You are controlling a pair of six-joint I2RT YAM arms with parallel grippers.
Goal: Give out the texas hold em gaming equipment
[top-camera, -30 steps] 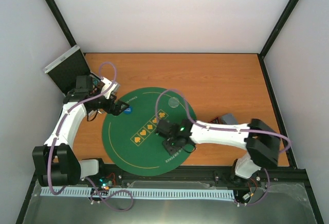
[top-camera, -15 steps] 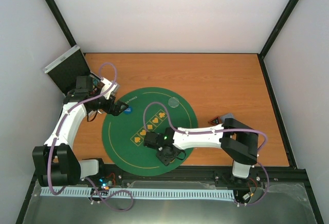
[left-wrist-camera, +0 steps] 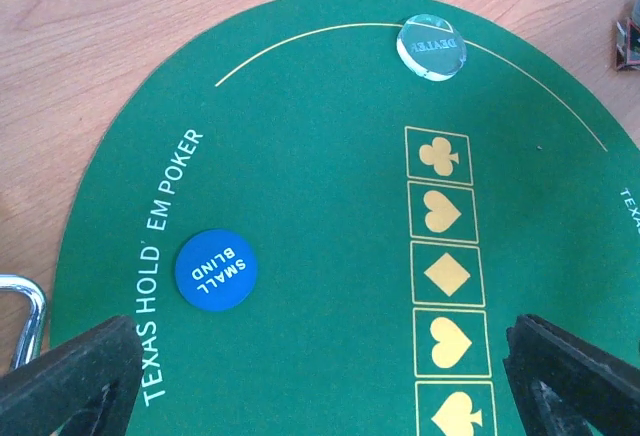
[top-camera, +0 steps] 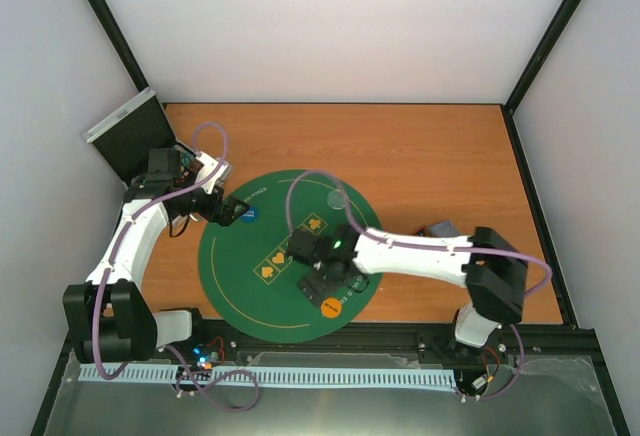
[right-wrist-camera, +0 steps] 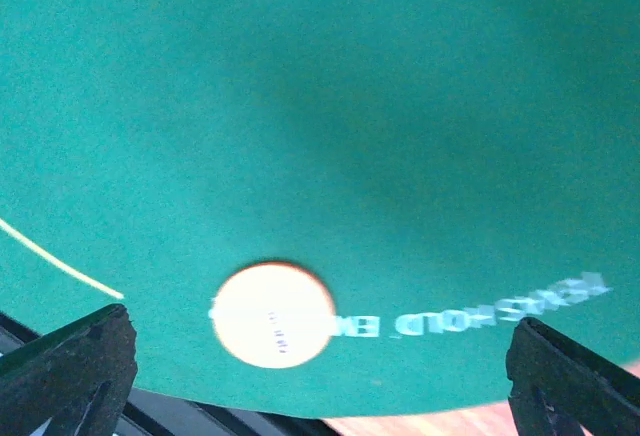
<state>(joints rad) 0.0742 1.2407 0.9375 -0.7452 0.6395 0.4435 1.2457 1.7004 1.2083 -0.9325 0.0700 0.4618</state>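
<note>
The only container is the silver case (top-camera: 122,131), standing open at the far left corner of the counter (top-camera: 420,146) with its black lining showing. What lies in it cannot be made out from above.

The counter is orange-brown wood grain, closed in by plain white panels with black corner posts, and a black rail runs along its near edge. On it lies the round green felt mat (top-camera: 240,276), printed with a thin yellow ring, a row of boxed yellow suit symbols and white "TEXAS HOLD 'EM POKER" lettering.

Three flat round discs rest on the felt, well apart:
- The blue disc (left-wrist-camera: 214,268) is matte and lettered SMALL BLIND. It sits at the mat's left side.
- The clear disc (left-wrist-camera: 432,46) is thick and glassy and sits on the yellow ring at the far edge.
- The orange disc (top-camera: 331,306) lies at the near edge, over the white lettering. It looks washed pale in the right wrist view.

The left pincer (left-wrist-camera: 325,381) hangs over the mat's left part near the blue disc, its black fingers wide apart with nothing between them. The right pincer (right-wrist-camera: 320,356) is also spread and empty, with the orange disc lying free on the felt just beside it.

Just off the mat's right edge, what look like grey-blue playing cards (top-camera: 443,227) lie partly hidden by the right arm.
</note>
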